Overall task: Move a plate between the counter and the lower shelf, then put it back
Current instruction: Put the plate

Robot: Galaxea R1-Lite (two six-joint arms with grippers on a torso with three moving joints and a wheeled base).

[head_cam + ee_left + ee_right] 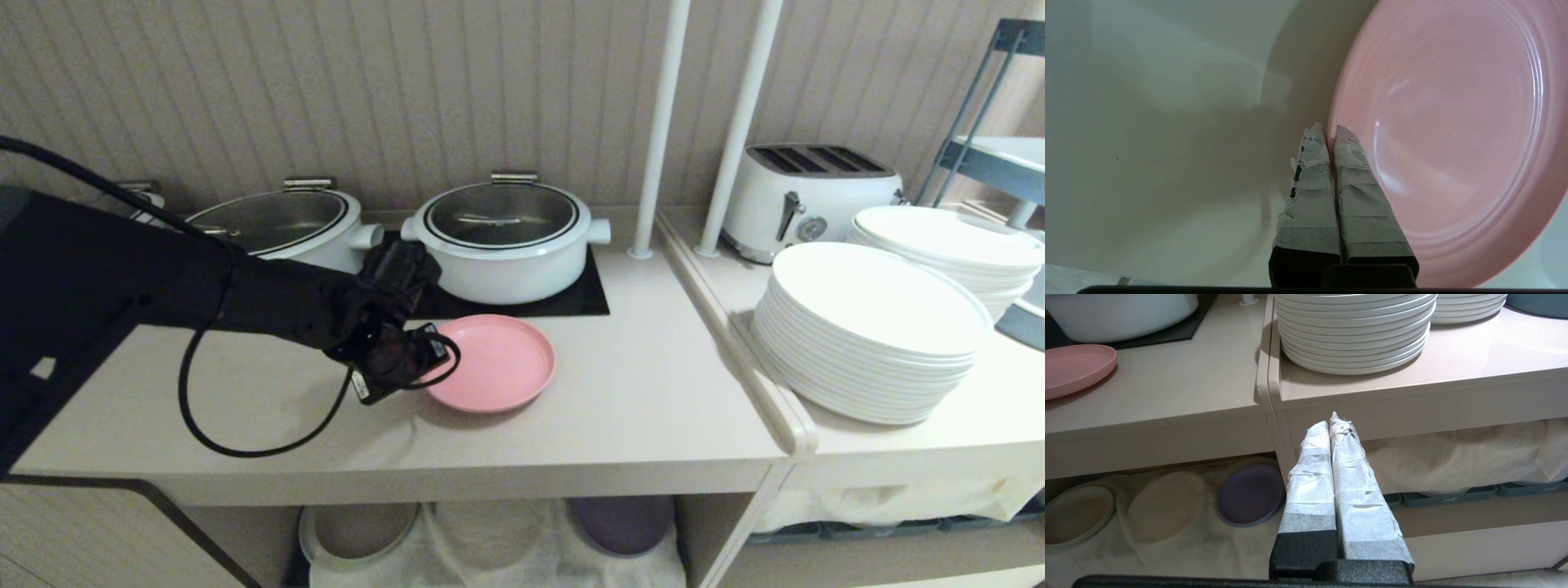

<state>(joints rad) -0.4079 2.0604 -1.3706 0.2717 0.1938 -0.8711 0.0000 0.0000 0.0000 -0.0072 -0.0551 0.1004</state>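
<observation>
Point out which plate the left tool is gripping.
The small round pink plastic plate on the beige counter; the left tool pinches its rim, unlike the stacked white plates.

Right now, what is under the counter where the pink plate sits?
Under the counter a cloth-covered lower shelf holds a purple plate and a beige plate; the shelf's back stays hidden.

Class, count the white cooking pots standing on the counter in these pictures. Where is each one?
3. One pot stands on the black hob panel behind the pink plate; the other two pots stand to its left, partly hidden by the left arm.
</observation>
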